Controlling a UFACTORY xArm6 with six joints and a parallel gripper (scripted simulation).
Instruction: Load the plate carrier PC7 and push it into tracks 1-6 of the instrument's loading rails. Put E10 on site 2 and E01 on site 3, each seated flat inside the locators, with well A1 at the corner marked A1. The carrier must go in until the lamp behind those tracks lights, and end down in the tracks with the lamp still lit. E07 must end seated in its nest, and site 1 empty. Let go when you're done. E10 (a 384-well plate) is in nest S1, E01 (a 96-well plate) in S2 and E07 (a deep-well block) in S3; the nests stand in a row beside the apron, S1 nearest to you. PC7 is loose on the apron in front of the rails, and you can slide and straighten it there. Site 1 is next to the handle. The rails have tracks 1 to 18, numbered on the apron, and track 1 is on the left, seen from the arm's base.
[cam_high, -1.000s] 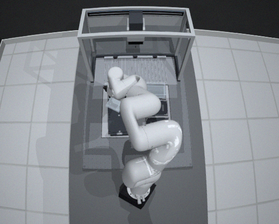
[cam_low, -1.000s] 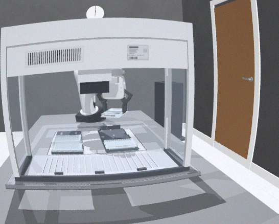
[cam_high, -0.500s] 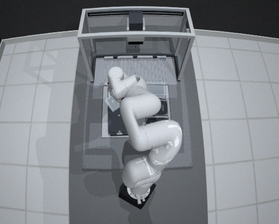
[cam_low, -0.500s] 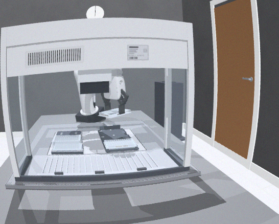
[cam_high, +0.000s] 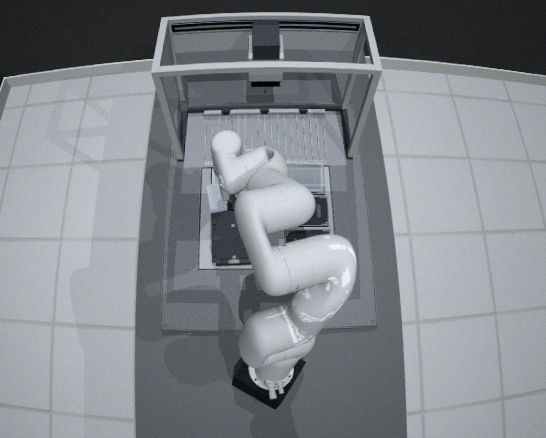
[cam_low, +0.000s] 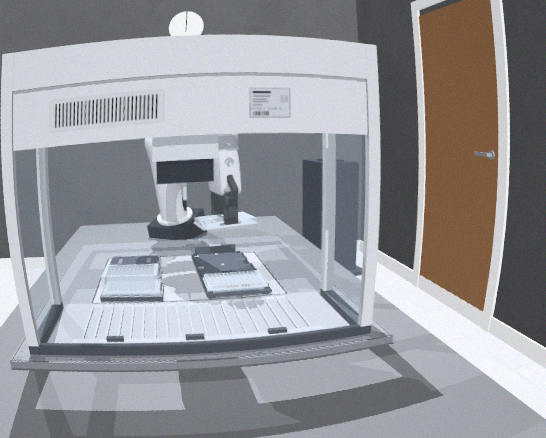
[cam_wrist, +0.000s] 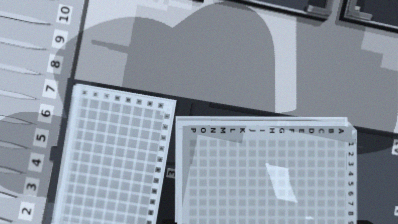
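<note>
While gripper clamps E10, above PC7.

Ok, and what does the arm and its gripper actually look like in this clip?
The arm is glossy white, built of fat rounded tube segments with bulbous joints, no cables showing. It rises from a black square base. The gripper has dark, nearly black fingers under a white wrist housing with a small round logo.

From above, the white arm pretty much hogs the shot, folded over the apron. A dark carrier sits under it on the left, a pale plate peeks out beside the wrist, and the ribbed rails lie beyond.
</note>
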